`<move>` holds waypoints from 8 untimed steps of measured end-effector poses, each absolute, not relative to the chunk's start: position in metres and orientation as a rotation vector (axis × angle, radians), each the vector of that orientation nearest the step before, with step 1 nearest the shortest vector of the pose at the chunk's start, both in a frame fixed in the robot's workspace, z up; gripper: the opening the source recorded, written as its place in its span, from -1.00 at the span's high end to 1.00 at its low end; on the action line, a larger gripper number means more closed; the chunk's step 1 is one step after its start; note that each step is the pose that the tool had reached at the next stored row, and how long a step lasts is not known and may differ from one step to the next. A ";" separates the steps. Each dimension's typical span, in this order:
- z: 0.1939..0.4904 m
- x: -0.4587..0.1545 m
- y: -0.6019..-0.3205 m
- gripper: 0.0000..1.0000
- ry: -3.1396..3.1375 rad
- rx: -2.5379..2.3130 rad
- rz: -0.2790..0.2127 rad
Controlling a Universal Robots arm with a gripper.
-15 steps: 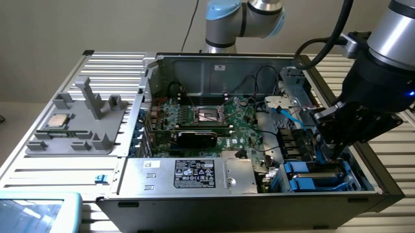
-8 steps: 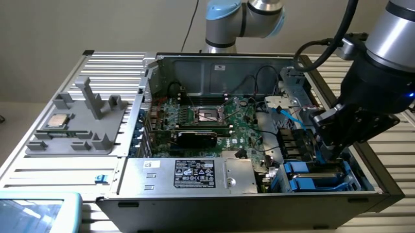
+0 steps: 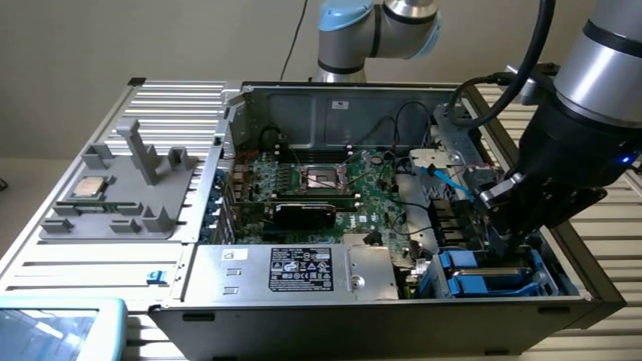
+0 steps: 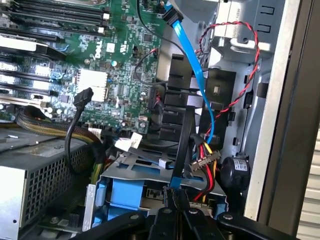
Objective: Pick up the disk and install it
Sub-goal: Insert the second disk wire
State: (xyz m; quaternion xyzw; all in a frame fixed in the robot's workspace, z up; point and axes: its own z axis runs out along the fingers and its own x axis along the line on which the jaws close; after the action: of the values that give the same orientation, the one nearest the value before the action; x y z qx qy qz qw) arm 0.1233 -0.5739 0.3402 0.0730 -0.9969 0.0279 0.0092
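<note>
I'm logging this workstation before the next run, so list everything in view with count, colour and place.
computer case: one, grey metal, open, centre of the exterior view.
motherboard: one, green, on the case floor.
power supply box: one, silver with black label, near front edge of the case.
drive bay: one, blue plastic rails, case corner at the exterior view's right, directly under the gripper.
flat data cable: one, blue, running down toward the bay.
red-black twisted wire: one, along the case wall.
fixture tray: one, grey, exterior view's left, holding a small silver chip.
arm: one, silver and black.
gripper: one, black, shut, lowered into the drive bay.
</note>
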 end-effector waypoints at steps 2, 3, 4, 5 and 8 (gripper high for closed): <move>0.337 0.123 -0.574 0.79 -3.113 0.235 0.084; 0.336 0.123 -0.574 0.79 -3.113 0.237 0.082; 0.334 0.123 -0.575 0.79 -3.113 0.240 0.080; 0.333 0.123 -0.575 0.79 -3.113 0.243 0.078; 0.331 0.123 -0.574 0.79 -3.113 0.249 0.079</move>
State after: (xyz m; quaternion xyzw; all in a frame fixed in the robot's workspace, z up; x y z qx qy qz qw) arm 0.1231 -0.5739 0.3306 0.0798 -0.9964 0.0254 0.0089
